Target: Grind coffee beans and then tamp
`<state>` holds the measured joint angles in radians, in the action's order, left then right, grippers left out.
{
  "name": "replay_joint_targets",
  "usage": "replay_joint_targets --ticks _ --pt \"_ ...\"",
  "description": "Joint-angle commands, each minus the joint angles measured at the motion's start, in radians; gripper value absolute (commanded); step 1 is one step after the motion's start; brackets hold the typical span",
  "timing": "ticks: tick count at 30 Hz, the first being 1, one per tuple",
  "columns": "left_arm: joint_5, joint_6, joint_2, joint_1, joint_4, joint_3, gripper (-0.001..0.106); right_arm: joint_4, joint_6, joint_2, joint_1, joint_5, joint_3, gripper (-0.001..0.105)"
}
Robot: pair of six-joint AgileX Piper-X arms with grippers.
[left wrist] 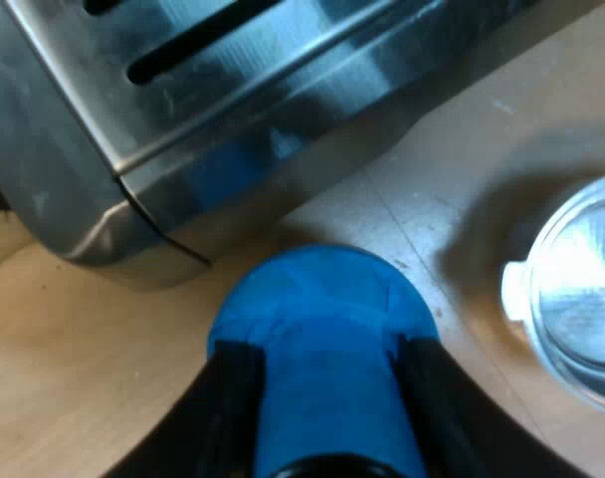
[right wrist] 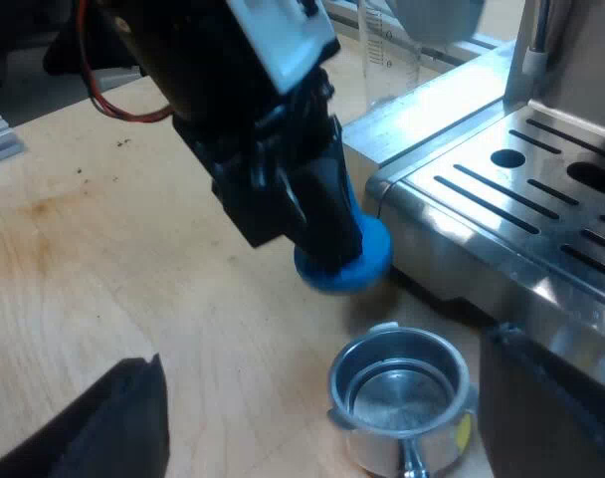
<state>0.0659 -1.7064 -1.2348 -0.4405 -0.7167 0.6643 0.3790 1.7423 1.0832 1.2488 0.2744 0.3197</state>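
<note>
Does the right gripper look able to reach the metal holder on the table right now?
Probably yes. The right gripper hangs open over the metal holder, which stands free on the table beside the espresso machine. The left gripper holds the blue tamper nearby, apart from it.

My left gripper (left wrist: 327, 349), clamped on the blue tamper (left wrist: 322, 329), has little room: the front edge of the espresso machine (left wrist: 233, 90) stands just beside the tamper and the metal holder (left wrist: 581, 289) near it, a strip of bare table (left wrist: 74, 378) between. Seen from my right gripper (right wrist: 320, 351), fingers spread, the left arm (right wrist: 253, 129) bars the way toward the measuring glass (right wrist: 392, 60); the holder's basket lies open from above, bare wood beyond.
</note>
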Motion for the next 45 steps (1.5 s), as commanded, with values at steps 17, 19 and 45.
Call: replay_joint_targets --ticks 17,19,45 --pt "-0.002 -0.001 -0.134 0.002 0.021 0.004 0.0 0.006 0.012 -0.002 0.002 -0.011 0.003 0.066" --pt "-0.002 -0.001 -0.134 0.002 0.021 0.004 0.0 0.006 0.012 -0.002 0.002 -0.011 0.003 0.066" --pt "0.063 0.007 -0.134 0.002 -0.015 0.004 0.074 0.006 0.005 -0.002 0.002 -0.027 0.003 0.066"
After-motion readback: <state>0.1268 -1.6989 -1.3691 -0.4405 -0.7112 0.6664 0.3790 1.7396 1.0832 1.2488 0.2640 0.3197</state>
